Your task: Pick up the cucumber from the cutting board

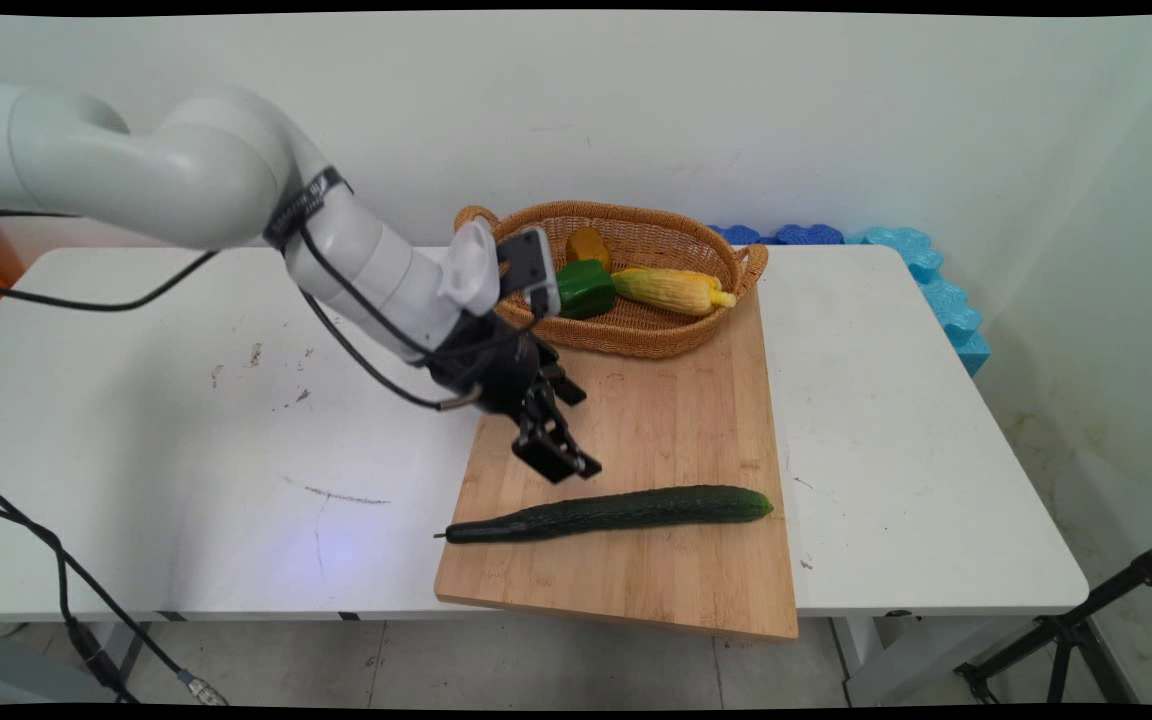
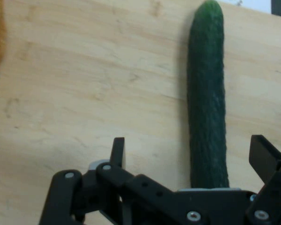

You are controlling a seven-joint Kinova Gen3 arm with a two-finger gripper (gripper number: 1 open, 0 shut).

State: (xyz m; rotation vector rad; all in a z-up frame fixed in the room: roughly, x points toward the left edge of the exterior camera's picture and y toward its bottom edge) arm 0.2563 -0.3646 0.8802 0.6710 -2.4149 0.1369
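- Dark green cucumber (image 1: 611, 512): long, lies flat across the near part of the cutting board (image 1: 671, 420), stem end just past the board's left edge, blunt end toward the right edge. In the hand view the cucumber (image 2: 207, 93) runs up the picture between the two fingers.
- Black gripper (image 1: 561, 445): hangs tilted just above the board, close over the cucumber's left half, not touching it. Fingers spread wide, holding nothing; in the hand view one fingertip (image 2: 117, 151) stands left of the cucumber and the other at the right edge.
- Bamboo cutting board: light wood, rectangular, lies on the white tabletop (image 1: 186, 420); its near edge overhangs the tabletop's front edge.
- Wicker basket (image 1: 666, 335): oval, two handles, sits on the board's far end. Contents: one green pepper (image 1: 586, 288), one yellow corn cob (image 1: 671, 290) beside it, one orange-yellow item (image 1: 588, 245) behind, partly hidden.
- White arm (image 1: 236, 190): enters from the left, black cables hanging from it.
- Blue foam pieces (image 1: 921, 270): behind the tabletop's far right corner, against the wall.
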